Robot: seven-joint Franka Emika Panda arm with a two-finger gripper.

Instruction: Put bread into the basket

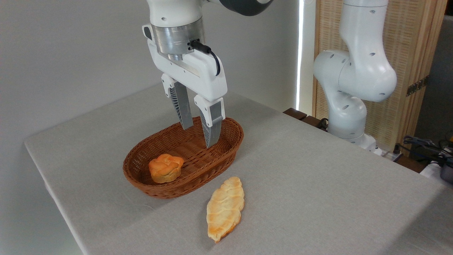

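So the bread (pixel 225 208) is lying flat on the table (pixel 318 184), just near and right of the basket (pixel 226 150), apart from the rim, not inside. It's a long, flattish, leaf-shaped loaf with pointed ends, pale golden crust with soft ridges across it, a bit browner along the near tip. The basket is an oval, shallow woven wicker thing, reddish-brown, with a tight ribbed weave. Sitting in its left end is a small knotted bun (pixel 165 168), rounder and more orange-brown, kinda glossy. The gripper (pixel 199 135) hangs over the far-right half of the basket, fingers (pixel 212 124) pointing down, spread apart with nothing between them; they're grey and wedge-shaped with a ribbed inner face. The table is covered in a light grey, matte, cloth-like surface. The white arm base (pixel 354 85) stands off to the right, smooth plastic shell.
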